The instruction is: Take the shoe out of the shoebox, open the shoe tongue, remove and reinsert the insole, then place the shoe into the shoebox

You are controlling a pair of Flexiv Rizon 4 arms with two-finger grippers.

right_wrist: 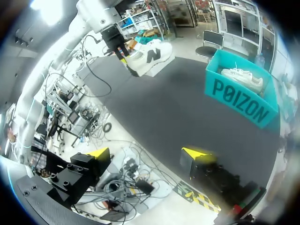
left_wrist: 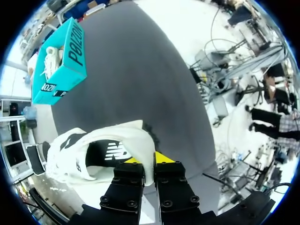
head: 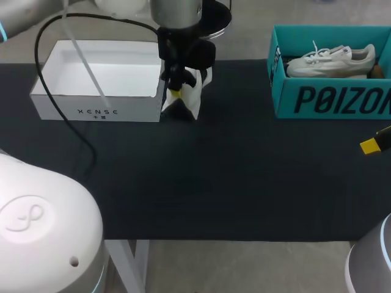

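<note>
The left gripper (left_wrist: 149,162) was clamped on the white sneaker (left_wrist: 79,147) at its collar, just beside the white shoebox (head: 91,111). It should set it down sole-flat; the right gripper (right_wrist: 150,153) gaped wide, well apart.

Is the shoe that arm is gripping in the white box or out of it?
Out. The left gripper is shut on the shoe at its collar, and it is beside the white shoebox, outside its end wall.
</note>
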